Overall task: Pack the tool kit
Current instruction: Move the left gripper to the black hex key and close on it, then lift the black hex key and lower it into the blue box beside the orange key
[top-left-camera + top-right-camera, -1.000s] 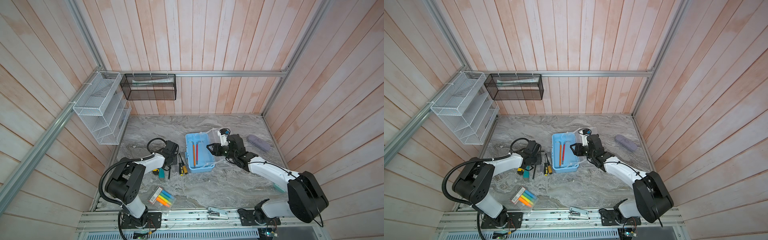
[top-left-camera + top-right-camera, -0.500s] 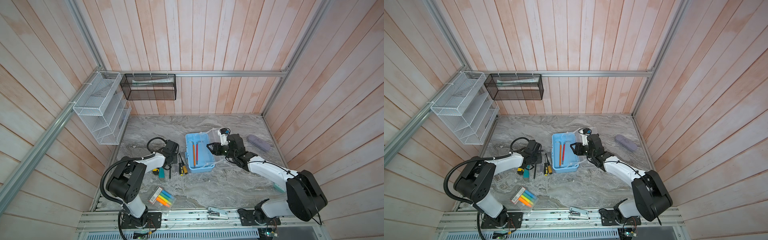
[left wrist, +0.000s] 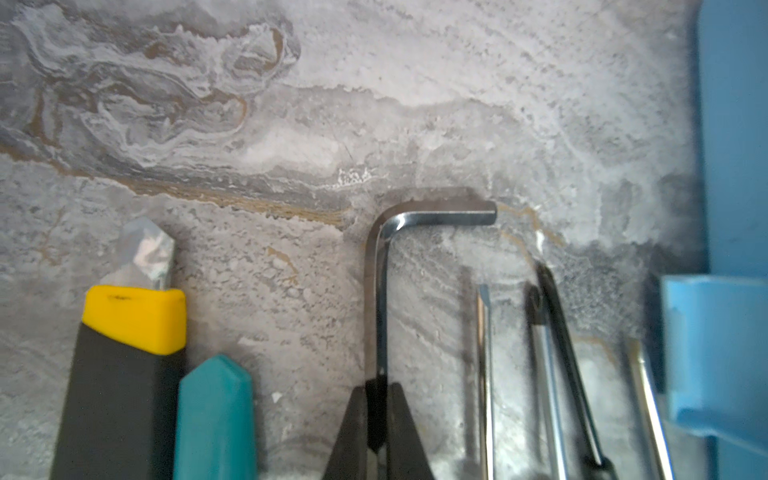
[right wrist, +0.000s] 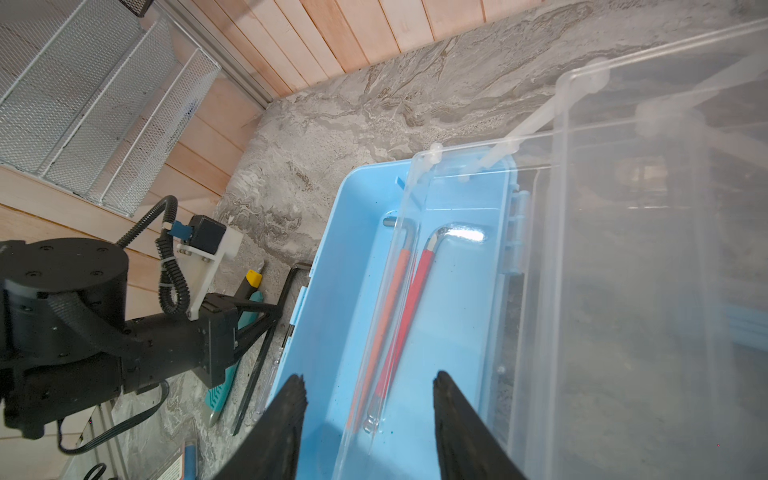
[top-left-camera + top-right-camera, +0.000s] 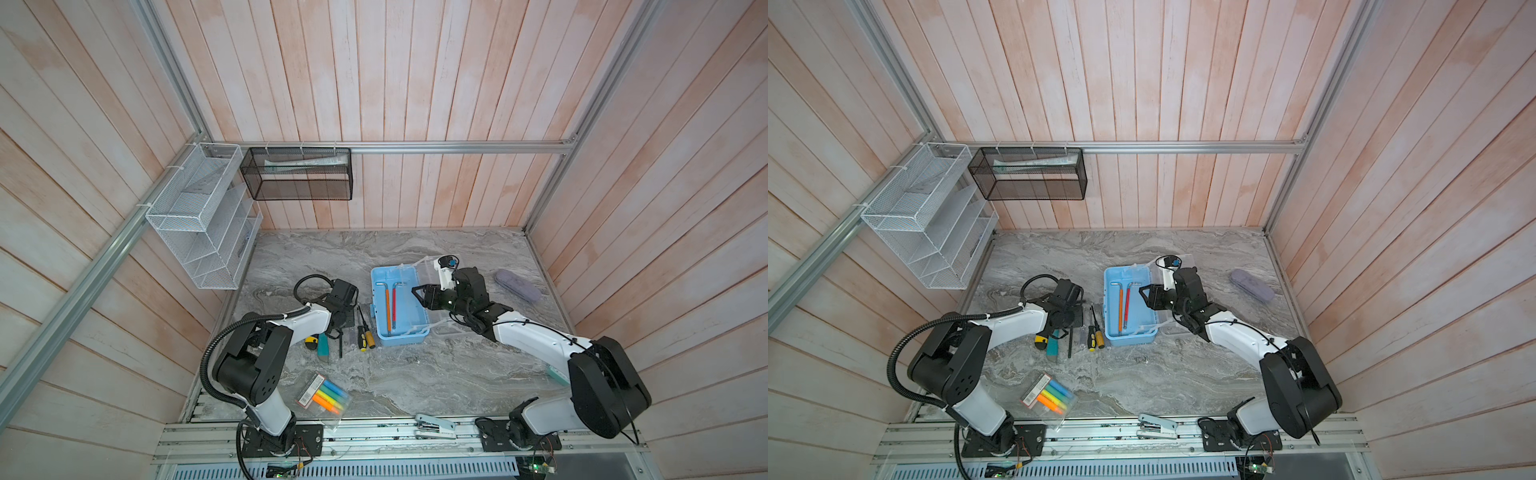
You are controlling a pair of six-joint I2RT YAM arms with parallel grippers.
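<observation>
The left gripper (image 3: 376, 388) is clamped on the shank of an L-shaped hex key (image 3: 376, 286). The key lies just beside the tool kit (image 5: 401, 338), long axis parallel to the kit's long wall. The right gripper (image 4: 368, 386) hovers over the open kit, jaws apart and empty.

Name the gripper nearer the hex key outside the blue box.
Left. The left gripper is shut on the hex key; the right gripper hangs open over the tool kit.

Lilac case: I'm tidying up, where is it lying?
In a top view the lilac case lies far right on the table, between the tool kit and the wall.
</observation>
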